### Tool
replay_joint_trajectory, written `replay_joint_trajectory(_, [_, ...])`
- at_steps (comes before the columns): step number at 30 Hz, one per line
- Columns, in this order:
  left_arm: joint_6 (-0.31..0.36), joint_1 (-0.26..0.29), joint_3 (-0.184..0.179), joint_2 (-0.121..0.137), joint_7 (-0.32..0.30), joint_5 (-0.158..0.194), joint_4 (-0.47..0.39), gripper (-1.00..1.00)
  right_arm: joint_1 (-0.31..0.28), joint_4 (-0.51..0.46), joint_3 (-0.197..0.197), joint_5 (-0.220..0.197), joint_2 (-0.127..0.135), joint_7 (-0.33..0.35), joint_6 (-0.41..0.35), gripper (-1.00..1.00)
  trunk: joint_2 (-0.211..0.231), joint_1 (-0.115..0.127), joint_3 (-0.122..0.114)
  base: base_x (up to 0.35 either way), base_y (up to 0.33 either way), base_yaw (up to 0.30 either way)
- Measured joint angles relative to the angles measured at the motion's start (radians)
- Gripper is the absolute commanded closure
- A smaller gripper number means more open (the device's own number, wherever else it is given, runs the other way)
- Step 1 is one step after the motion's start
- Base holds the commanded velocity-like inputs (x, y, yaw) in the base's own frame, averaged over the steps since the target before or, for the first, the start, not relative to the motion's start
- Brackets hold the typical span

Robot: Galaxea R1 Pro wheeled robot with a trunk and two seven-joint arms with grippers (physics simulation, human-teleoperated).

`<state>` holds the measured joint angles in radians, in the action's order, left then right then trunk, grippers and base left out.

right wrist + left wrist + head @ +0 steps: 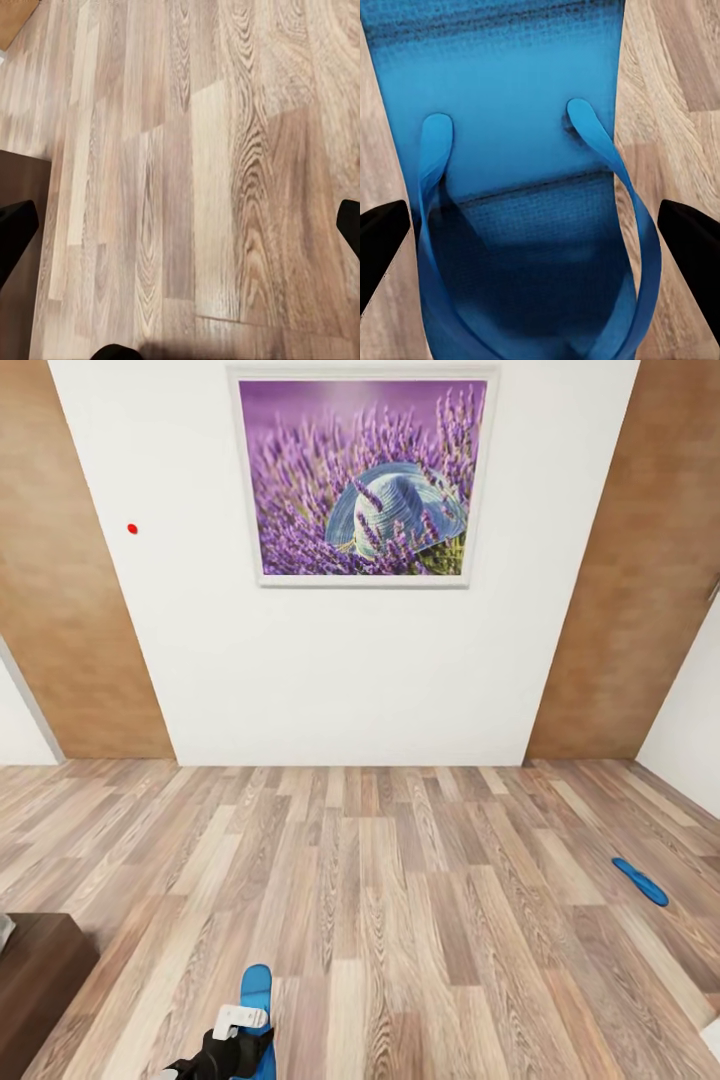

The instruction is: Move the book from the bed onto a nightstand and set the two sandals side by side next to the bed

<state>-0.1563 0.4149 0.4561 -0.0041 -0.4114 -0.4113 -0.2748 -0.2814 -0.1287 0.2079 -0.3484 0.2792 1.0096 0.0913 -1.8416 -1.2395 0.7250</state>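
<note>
From the head view, you are looking at a wood floor (400, 920) and a white wall with a purple flower picture (364, 477). Your left gripper (235, 1040) is hanging low right over one blue sandal (257, 992) by the bottom edge. The dark corner of the bed frame (35, 970) is sitting close by on the left. The other sandal (640, 881) is lying far off to the right, well apart from the first one.

In the left wrist view, the sandal (510, 150) is lying between your two black fingers (381, 232). The fingers are wide open, one on each side, and I cannot tell if they are touching it. The straps (622, 195) are standing up in the middle. If you are picking it up, go down straight and close across the flat sole, not on the soft straps, I think. If you are setting it down, check it is lying flat before you lift away.

In the right wrist view, your right fingers (15, 229) are spread wide and holding nothing, over bare floor (195, 172) beside a dark edge (19, 195).
</note>
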Motion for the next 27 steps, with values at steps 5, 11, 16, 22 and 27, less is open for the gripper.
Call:
replay_joint_trajectory(5, [0.0, 0.0, 0.0, 0.0, 0.0, 0.0, 0.0, 1.0, 0.0, 0.0, 0.0, 0.0, 0.0, 0.0, 0.0, -1.0, 0.0, 0.0, 0.0, 0.183, 0.0, 0.0])
replay_joint_trajectory(11, [0.0, 0.0, 0.0, 0.0, 0.0, 0.0, 0.0, 1.0, 0.0, 0.0, 0.0, 0.0, 0.0, -0.001, 0.0, -1.0, 0.0, 0.0, 0.0, 0.183, 0.0, 0.0])
replay_joint_trajectory(16, [0.0, 0.0, 0.0, 0.0, 0.0, 0.0, 0.0, 1.0, 0.0, 0.0, 0.0, 0.0, 0.0, 0.0, 0.0, -1.0, 0.0, 0.0, 0.0, 0.185, 0.0, 0.0])
replay_joint_trajectory(22, [0.0, 0.0, -0.001, 0.0, 0.0, 0.0, 0.0, 1.0, 0.0, 0.0, 0.0, 0.0, 0.0, 0.0, 0.0, -1.0, 0.0, 0.0, 0.0, 0.25, 0.0, 0.0])
replay_joint_trajectory(27, [0.0, 0.0, -0.001, 0.0, 0.0, 0.0, 0.0, 1.0, 0.0, 0.0, 0.0, 0.0, 0.0, -0.002, 0.0, -1.0, 0.0, 0.0, 0.0, 0.318, 0.0, 0.0])
